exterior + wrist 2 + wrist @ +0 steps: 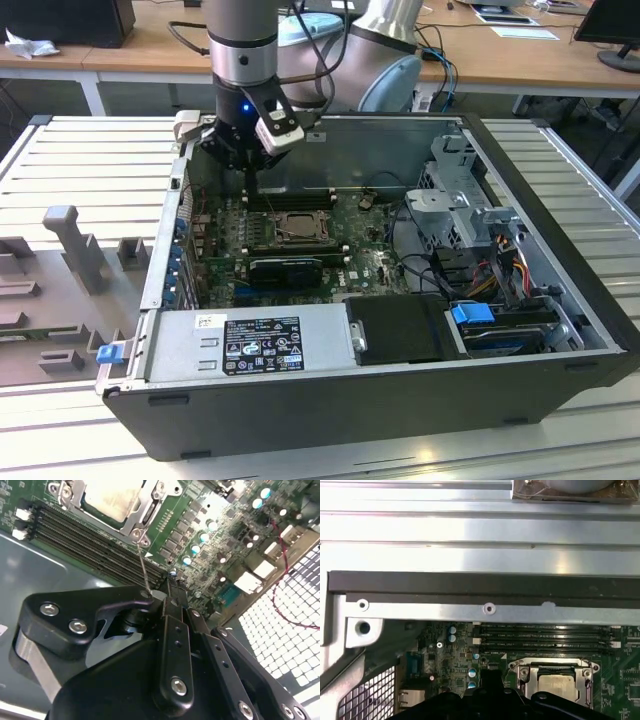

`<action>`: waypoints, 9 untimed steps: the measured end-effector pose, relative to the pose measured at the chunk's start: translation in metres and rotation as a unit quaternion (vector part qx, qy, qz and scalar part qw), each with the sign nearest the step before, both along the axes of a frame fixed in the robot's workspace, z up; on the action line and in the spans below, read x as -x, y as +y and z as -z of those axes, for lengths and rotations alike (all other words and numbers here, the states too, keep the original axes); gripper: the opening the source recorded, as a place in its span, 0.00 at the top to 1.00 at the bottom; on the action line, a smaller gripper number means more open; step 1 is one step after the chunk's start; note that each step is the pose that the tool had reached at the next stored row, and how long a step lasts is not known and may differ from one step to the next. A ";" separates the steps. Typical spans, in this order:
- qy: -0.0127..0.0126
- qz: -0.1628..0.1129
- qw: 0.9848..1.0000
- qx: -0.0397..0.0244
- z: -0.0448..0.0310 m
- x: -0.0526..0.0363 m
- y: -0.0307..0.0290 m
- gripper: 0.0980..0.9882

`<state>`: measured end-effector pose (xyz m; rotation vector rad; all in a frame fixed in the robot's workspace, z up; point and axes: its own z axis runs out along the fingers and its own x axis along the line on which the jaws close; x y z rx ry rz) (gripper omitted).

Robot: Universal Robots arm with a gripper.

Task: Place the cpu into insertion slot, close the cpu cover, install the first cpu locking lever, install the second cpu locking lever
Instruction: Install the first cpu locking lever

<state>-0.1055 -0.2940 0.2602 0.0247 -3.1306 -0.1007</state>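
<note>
- Pale silver-beige square cpu sits seated, with the silvery-bronze metal cpu cover down over it.
- Your black gripper, fingers together, meets the thin wire locking lever.
- Lever step, I judge; it wants a steady downward push.

In the exterior view a pale ribbed metal bench fills the lower frame, grey moulded blocks at middle left. A wooden desk runs along the top, with what may be a dark case at upper left, papers at upper right.
</note>
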 end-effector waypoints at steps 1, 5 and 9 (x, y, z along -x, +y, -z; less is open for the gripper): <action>0.000 0.000 1.000 0.000 0.0001 -0.0014 0.0004 0.99; 0.000 0.000 1.000 0.000 0.0003 -0.0028 0.0005 0.99; 0.000 0.000 1.000 0.000 0.0005 -0.0057 0.0005 0.99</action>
